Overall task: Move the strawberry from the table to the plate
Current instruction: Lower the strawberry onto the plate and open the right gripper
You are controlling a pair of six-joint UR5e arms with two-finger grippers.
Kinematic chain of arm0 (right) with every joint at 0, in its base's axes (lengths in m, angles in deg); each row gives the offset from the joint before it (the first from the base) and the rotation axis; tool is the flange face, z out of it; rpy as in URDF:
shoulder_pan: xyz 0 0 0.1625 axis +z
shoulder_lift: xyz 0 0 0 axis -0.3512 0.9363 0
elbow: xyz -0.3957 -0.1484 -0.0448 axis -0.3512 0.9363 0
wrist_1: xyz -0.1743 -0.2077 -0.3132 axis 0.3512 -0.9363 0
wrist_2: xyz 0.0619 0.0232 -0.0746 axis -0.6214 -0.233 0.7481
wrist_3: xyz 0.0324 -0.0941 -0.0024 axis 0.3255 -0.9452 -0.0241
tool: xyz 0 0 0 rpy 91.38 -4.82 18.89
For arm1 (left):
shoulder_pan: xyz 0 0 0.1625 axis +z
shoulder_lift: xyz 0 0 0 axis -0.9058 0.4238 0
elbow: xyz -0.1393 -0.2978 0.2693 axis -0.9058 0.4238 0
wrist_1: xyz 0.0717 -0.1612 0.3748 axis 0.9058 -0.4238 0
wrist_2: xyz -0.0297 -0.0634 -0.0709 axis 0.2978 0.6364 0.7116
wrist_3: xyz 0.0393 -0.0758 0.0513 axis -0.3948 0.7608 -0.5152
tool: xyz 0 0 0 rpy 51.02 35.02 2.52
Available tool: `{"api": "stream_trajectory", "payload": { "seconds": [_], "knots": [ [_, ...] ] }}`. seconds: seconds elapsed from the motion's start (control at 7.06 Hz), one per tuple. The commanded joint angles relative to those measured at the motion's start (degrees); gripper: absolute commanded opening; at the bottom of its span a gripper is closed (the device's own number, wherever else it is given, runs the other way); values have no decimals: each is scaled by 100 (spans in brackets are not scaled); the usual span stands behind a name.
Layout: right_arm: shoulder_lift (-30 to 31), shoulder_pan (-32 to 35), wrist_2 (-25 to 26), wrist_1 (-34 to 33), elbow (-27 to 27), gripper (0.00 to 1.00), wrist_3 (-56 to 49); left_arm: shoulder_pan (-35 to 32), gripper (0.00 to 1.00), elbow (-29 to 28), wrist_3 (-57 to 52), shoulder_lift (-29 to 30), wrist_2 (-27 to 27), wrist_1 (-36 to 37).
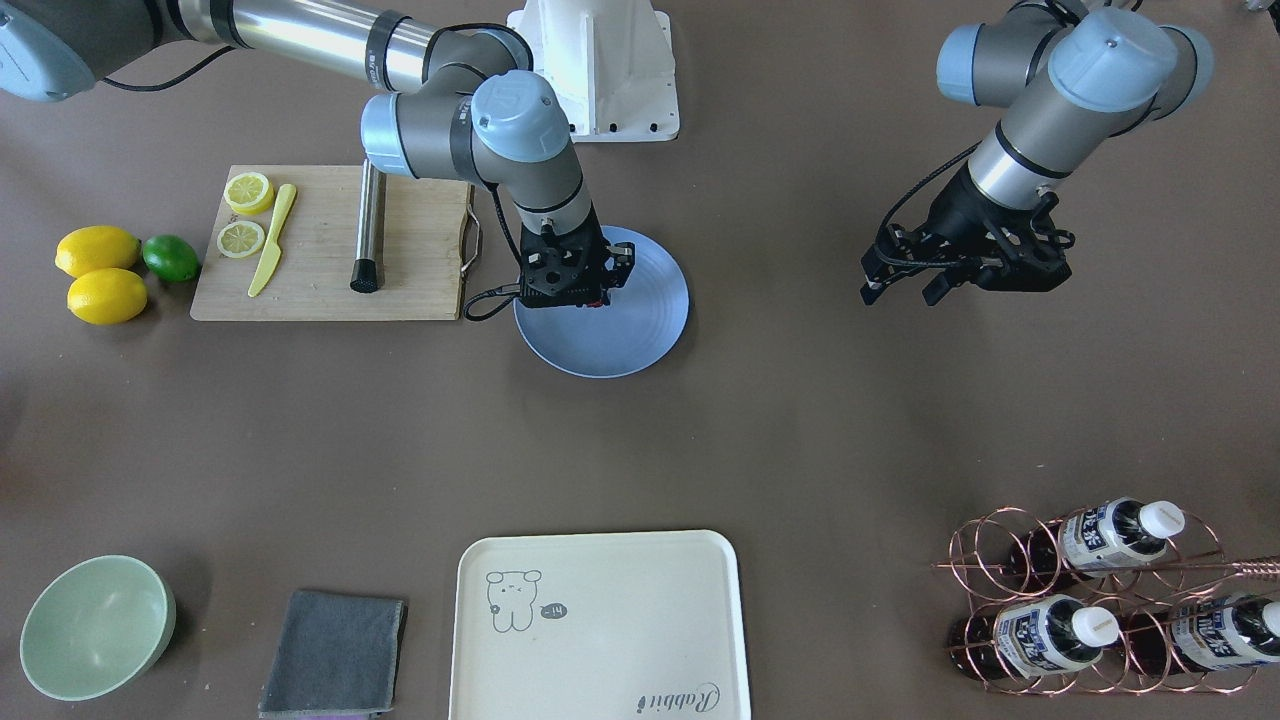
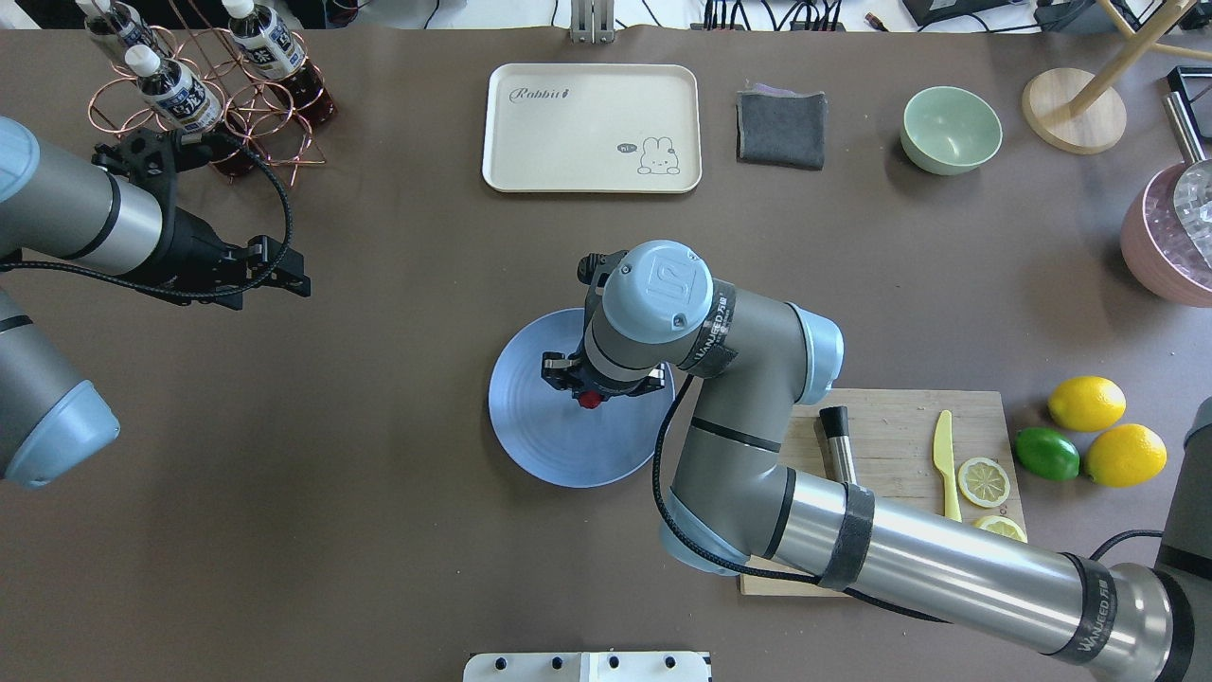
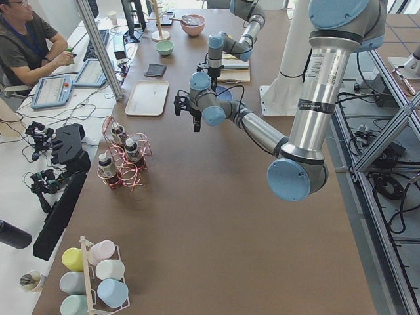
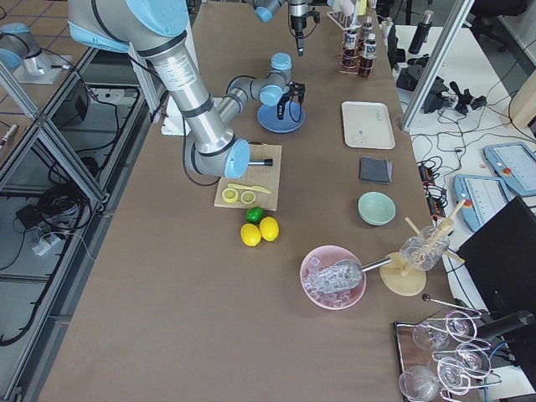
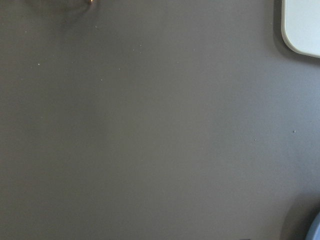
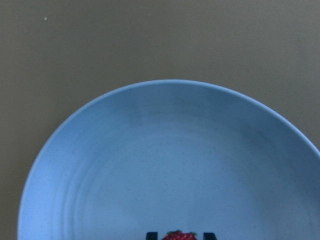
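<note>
My right gripper [image 2: 591, 394] hangs over the plate [image 2: 540, 445], fingers drawn in narrow with the strawberry [image 2: 590, 399] held between them. In my right wrist view the strawberry [image 6: 180, 235] shows at the bottom edge between my two dark fingertips [image 6: 151, 235], with the plate's rings spread out beyond it. The plate sits on the table [image 2: 379, 455] near the middle, just left of the cutting board [image 2: 900, 426]. My left gripper [image 2: 284, 270] hovers well apart on the far left, jaws spread wide and holding nothing, near the bottle rack [image 2: 218, 95].
</note>
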Motion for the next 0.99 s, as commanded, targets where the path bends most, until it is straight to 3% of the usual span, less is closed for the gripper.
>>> {"api": "stream_trajectory", "payload": {
  "seconds": [0.0,0.14,0.43,0.57,0.71,0.85],
  "knots": [
    [-17,-47,29,14,66,21,5,-16,88,50,-10,-69,3,-1],
    [-17,-47,29,6,66,41,5,-16,88,68,-10,-87,3,-1],
    [-8,-47,29,6,58,100,-13,-16,90,155,34,-87,3,16],
    [-8,48,-5,6,-38,100,-47,-25,90,182,17,-87,3,103],
    [114,415,-284,-125,-335,100,-65,-225,90,200,-88,-200,168,191],
    [506,923,-800,-300,-730,100,-222,-644,90,183,-915,-471,475,201]
  ]
}}
